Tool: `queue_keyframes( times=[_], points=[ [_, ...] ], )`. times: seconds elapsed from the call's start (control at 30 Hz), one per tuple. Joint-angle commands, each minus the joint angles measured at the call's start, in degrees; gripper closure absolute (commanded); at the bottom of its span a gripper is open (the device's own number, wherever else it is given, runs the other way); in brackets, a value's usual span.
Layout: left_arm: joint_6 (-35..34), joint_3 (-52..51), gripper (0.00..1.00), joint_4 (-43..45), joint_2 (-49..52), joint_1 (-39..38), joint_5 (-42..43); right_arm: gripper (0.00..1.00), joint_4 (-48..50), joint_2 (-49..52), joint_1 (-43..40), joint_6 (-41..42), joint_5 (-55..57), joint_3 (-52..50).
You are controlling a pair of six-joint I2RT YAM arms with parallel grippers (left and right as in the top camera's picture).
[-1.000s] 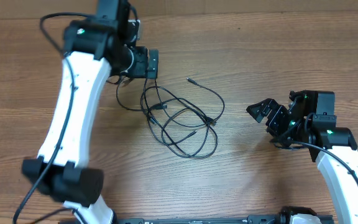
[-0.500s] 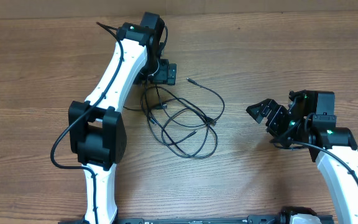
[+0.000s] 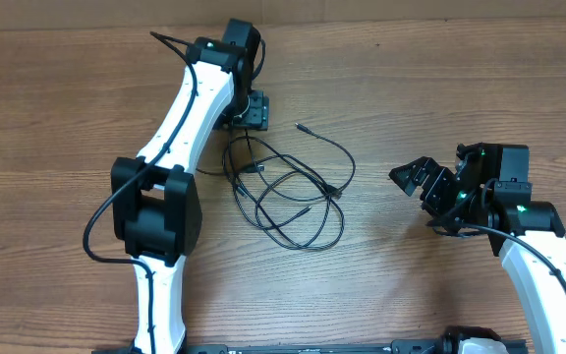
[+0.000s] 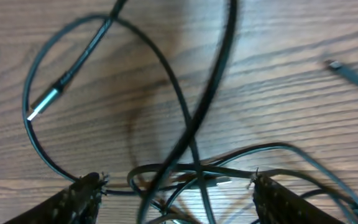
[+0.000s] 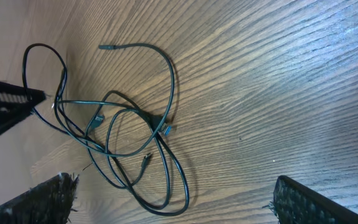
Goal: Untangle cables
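A tangle of thin black cables (image 3: 288,192) lies in loops on the wooden table, with one free plug end (image 3: 300,127) at the upper middle. My left gripper (image 3: 253,116) is open and hovers over the tangle's top left; in the left wrist view (image 4: 178,182) cable strands (image 4: 185,134) cross between its open fingers, none gripped. My right gripper (image 3: 418,180) is open and empty, well to the right of the tangle. The right wrist view shows the whole tangle (image 5: 129,134) ahead of its fingers (image 5: 173,199).
The wooden table (image 3: 440,88) fills the view. A silver connector tip (image 4: 42,104) lies at the end of one loop. The left arm (image 3: 180,128) stretches over the table's left side.
The left arm came down above the tangle's top and shifted slightly right. The right arm stayed still. The cables barely moved.
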Motion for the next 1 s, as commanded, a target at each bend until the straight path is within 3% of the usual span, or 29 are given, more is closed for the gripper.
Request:
queue_keyframes(
  times=[0.0,0.07,0.1,0.13,0.17,0.33,0.57,0.63,0.67,0.73,0.93,0.97],
  points=[
    [-0.35,0.20,0.34,-0.83,3.15,0.20,-1.03,0.00,-0.22,0.13,-0.13,-0.50,0.63,0.02],
    [-0.37,0.20,0.38,-1.05,3.74,0.20,-0.81,0.00,-0.26,0.13,-0.13,-0.50,0.63,0.02],
    [-0.35,0.20,0.56,-1.07,4.09,0.20,-0.66,0.00,-0.35,0.13,-0.11,-0.50,0.63,0.02],
    [-0.35,0.20,0.86,-1.05,4.26,0.20,-0.17,0.00,-0.46,0.13,-0.11,-0.52,0.66,0.02],
    [-0.35,0.20,0.96,-1.03,4.26,0.22,0.17,0.00,-0.50,0.13,-0.11,-0.72,0.63,0.02],
    [1.77,2.12,0.96,-0.59,1.55,0.87,6.05,0.00,-0.66,0.13,-0.13,-1.79,0.63,0.02],
    [2.03,7.65,0.96,-1.31,-7.80,0.72,6.51,0.00,-0.63,0.13,-0.11,-1.77,0.61,0.02],
    [2.29,7.91,0.71,-1.09,-10.23,0.74,6.14,0.00,-0.66,0.13,-0.13,-1.77,0.61,0.02],
    [2.60,7.91,0.72,-1.11,-10.73,0.74,6.08,0.00,-0.66,0.13,-0.11,-1.77,0.59,0.02],
    [3.52,7.93,0.96,-2.03,-12.02,0.85,6.16,0.00,-0.83,0.13,-0.11,-1.77,0.61,0.02],
    [3.52,7.91,0.96,-3.37,-13.05,0.81,6.12,0.00,-1.07,0.13,-0.11,-1.77,0.61,0.02],
    [3.52,7.82,0.76,-3.32,-12.96,0.83,6.10,0.00,-1.29,0.13,-0.13,-1.79,0.61,0.02]
  ],
)
